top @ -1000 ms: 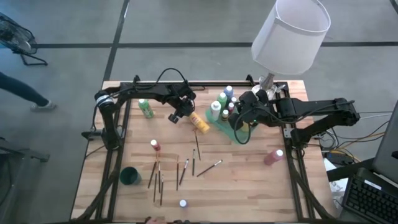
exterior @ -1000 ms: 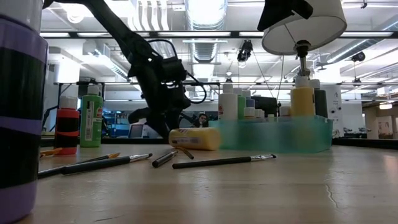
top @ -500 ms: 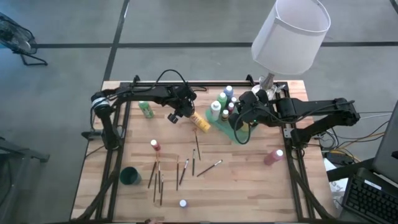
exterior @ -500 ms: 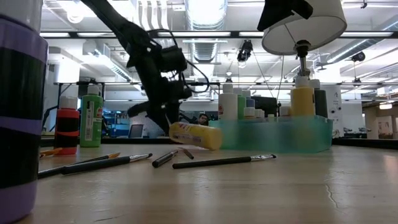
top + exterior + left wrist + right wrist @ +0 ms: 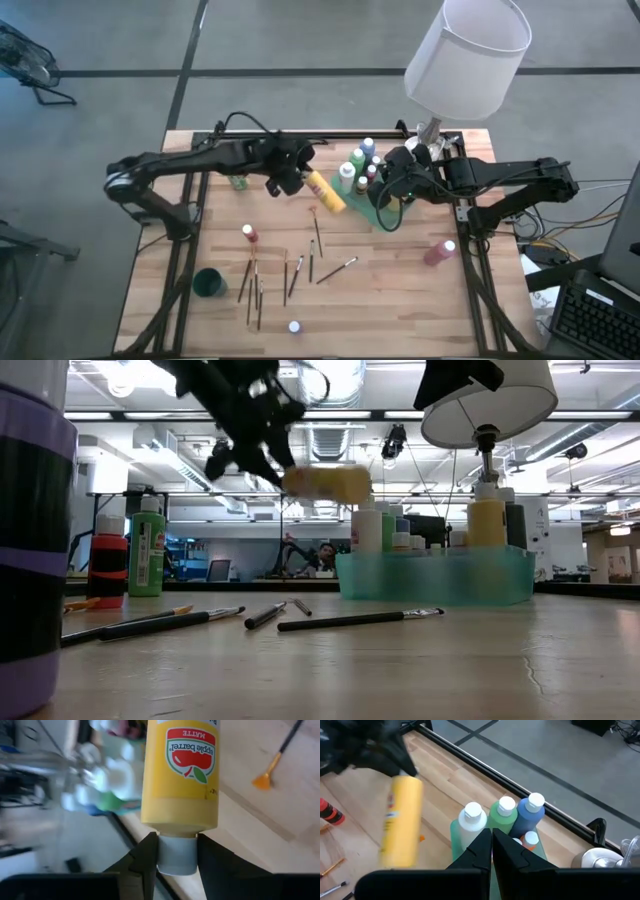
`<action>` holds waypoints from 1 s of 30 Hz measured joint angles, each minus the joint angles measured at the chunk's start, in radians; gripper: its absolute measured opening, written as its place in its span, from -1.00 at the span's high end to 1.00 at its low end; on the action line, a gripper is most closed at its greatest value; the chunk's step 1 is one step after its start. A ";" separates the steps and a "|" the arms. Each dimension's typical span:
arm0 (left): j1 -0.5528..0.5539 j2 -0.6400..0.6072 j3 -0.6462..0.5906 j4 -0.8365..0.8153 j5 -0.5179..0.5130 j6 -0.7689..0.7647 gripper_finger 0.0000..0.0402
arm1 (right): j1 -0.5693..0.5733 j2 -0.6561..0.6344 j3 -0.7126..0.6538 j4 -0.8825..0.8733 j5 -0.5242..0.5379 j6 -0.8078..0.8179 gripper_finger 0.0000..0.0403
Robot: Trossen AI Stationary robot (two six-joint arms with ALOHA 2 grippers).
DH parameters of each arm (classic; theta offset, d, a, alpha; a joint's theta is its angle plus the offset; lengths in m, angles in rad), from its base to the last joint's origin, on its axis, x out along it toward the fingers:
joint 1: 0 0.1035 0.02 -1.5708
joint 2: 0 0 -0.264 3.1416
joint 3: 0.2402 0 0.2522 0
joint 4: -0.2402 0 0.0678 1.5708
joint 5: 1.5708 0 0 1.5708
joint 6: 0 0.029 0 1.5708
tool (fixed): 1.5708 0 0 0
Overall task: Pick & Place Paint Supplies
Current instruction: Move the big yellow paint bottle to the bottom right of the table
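- Left tool [image 5: 297, 181] clamped on the white cap end of the yellow paint bottle [image 5: 325, 191]; bottle lies near level in the air, body pointing away from the tool toward the tray. A cap grip leaves the long body free, likely so it can be swung upright later
- In the low view the yellow paint bottle [image 5: 325, 482] rides clear above the worktop [image 5: 400, 660], higher than the caps of the bottles standing in the translucent green tray [image 5: 435, 575]; that height looks meant to clear the tray wall and the caps
- Tray [image 5: 362, 200] sits near the far right of the worktop; white, green and blue bottles stand packed in it, caps up, leaving the carried bottle just short of its near-left rim
- Right tool [image 5: 385, 192] with fingers pressed together, holding nothing, parked over the tray's near edge; judged waiting, and a possible obstacle to the drop
- Still loose: green bottle [image 5: 236, 179] by the far left edge under the left arm, red bottle [image 5: 249, 234] mid-left, pink bottle [image 5: 440, 252] near the right edge, a small bottle [image 5: 294, 327] at the near edge
- Brushes [image 5: 300, 268] scattered flat across the middle toward the near edge; dark green cup [image 5: 209, 283] at the near left
- Judgement: transport step, mid-task; risk is the bottle pivoting in the cap grip
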 joint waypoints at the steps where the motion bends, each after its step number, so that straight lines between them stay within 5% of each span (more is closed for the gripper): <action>1: -0.017 -0.020 0.000 0.001 -0.015 0.006 0.42 | 0.000 0.000 0.000 0.000 0.000 0.003 0.96; 14: -0.203 -0.063 0.000 0.287 -0.324 0.432 0.42 | -0.002 -0.017 0.000 0.001 0.033 0.140 0.96; 19: -0.239 -0.055 0.000 0.359 -0.329 0.522 0.42 | 0.000 -0.020 0.000 0.001 0.032 0.161 0.96; 23: -0.275 -0.056 0.000 0.365 -0.292 0.424 0.42 | 0.000 -0.023 0.000 0.002 0.029 0.161 0.96; 30: -0.293 -0.064 0.000 0.394 -0.102 -0.126 0.42 | 0.017 -0.034 0.000 0.006 0.013 0.141 0.96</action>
